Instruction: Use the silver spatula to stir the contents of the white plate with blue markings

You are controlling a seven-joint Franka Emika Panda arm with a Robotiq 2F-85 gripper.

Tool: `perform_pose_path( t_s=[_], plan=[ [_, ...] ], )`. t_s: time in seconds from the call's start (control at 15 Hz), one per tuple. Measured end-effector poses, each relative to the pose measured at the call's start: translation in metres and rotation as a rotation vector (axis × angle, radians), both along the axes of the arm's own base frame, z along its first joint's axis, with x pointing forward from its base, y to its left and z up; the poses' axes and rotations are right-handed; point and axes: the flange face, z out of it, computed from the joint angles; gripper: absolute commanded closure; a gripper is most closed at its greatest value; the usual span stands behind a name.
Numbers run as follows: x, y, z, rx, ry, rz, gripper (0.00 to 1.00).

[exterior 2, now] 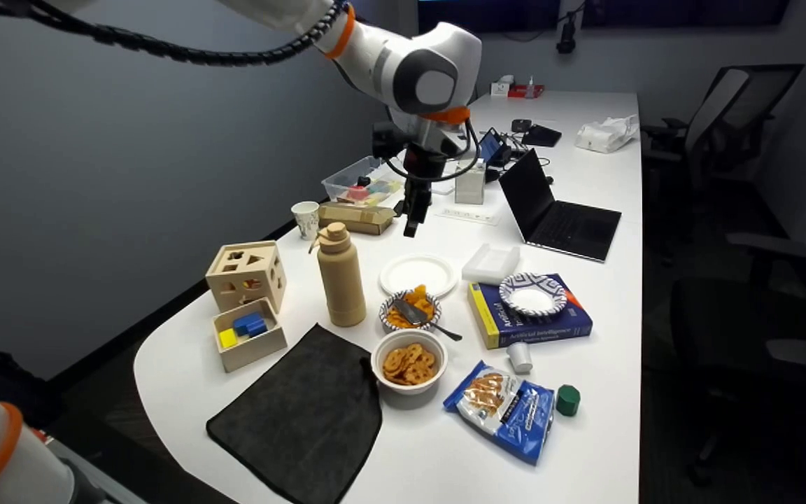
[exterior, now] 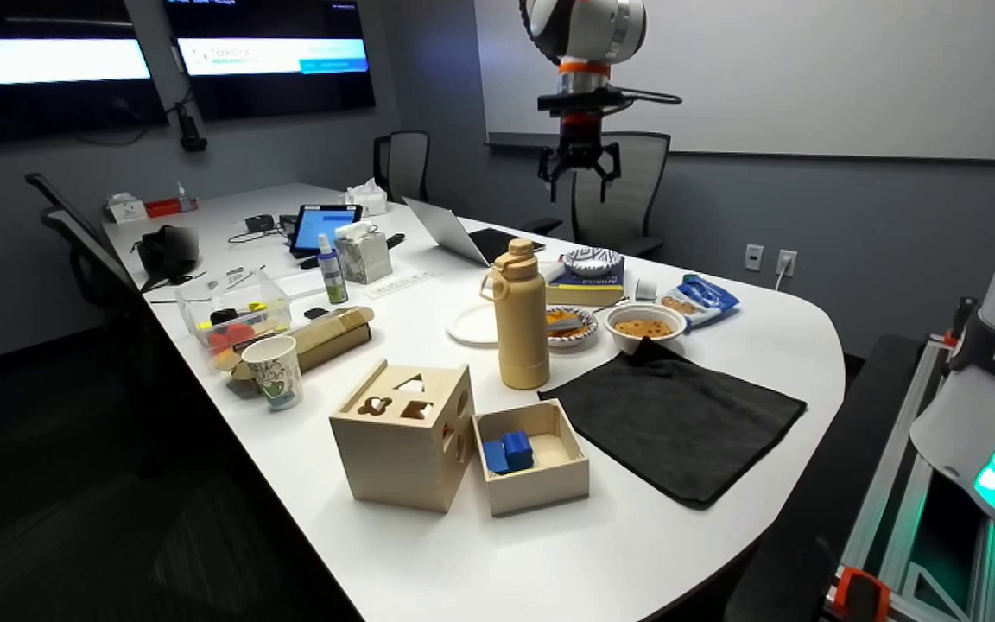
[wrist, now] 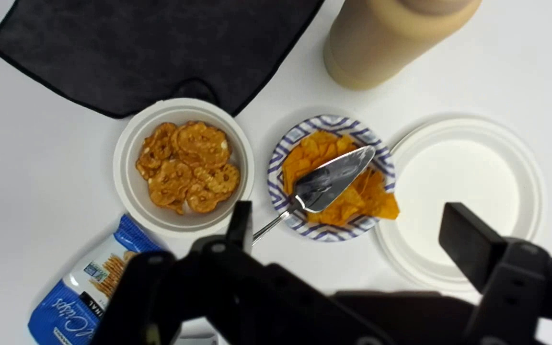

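My gripper (exterior: 578, 197) is spread above the spatula (wrist: 324, 184), whose handle (wrist: 276, 223) slants off the blue-edged plate (wrist: 333, 123), toward the little cup (exterior 2: 519, 357), I think.

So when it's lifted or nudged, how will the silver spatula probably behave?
The spatula is probably stiff, since it looks like shiny metal. It may twist in a grip, as the handle is slim and the blade much broader. It could slide if nudged, because the blade rests on loose-looking chips in the blue-patterned plate.
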Motion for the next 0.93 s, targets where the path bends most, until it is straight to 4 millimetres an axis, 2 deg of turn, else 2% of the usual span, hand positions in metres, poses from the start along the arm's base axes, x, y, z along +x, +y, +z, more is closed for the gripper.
perform_pose_path(
  t_s=[0.2,0.4,0.67,0.93],
  plan=[
    [0.007,-0.033,-0.044,-0.022,0.060,-0.093,0.00],
    [0.009,-0.057,-0.084,-0.032,0.113,-0.153,0.00],
    [0.012,-0.076,-0.128,-0.024,0.186,-0.200,0.00],
    [0.013,-0.088,-0.161,-0.010,0.280,-0.242,0.00]
  ],
)
